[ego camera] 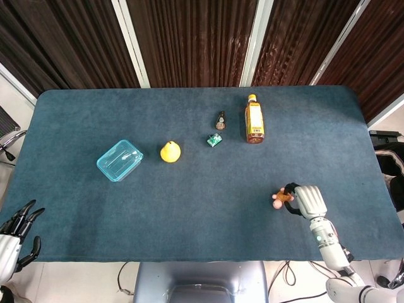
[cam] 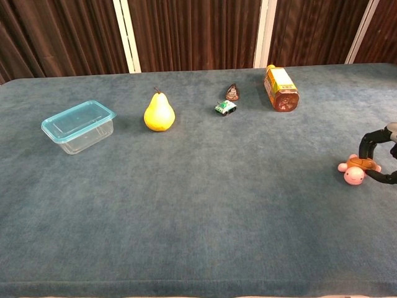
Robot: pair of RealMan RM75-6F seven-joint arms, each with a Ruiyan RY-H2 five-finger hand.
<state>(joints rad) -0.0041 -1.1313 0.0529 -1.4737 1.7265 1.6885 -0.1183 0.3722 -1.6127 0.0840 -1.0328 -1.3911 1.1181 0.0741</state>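
my right hand (ego camera: 307, 201) pinching small pink-and-orange turtle toy (cam: 355, 172) between dark fingers (cam: 371, 138), near table's right front. my left hand (ego camera: 14, 235) off table's front left corner, holding nothing, fingers spread.

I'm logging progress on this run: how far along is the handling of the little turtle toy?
Done: the right hand has its fingers pinching the turtle toy. In hand: the toy sits tilted in that pinch near the table's right edge. Left: the clear box lies far away; the left hand idles off the table.

Right hand (ego camera: 308, 201) pinching; left hand (ego camera: 14, 235) spread.
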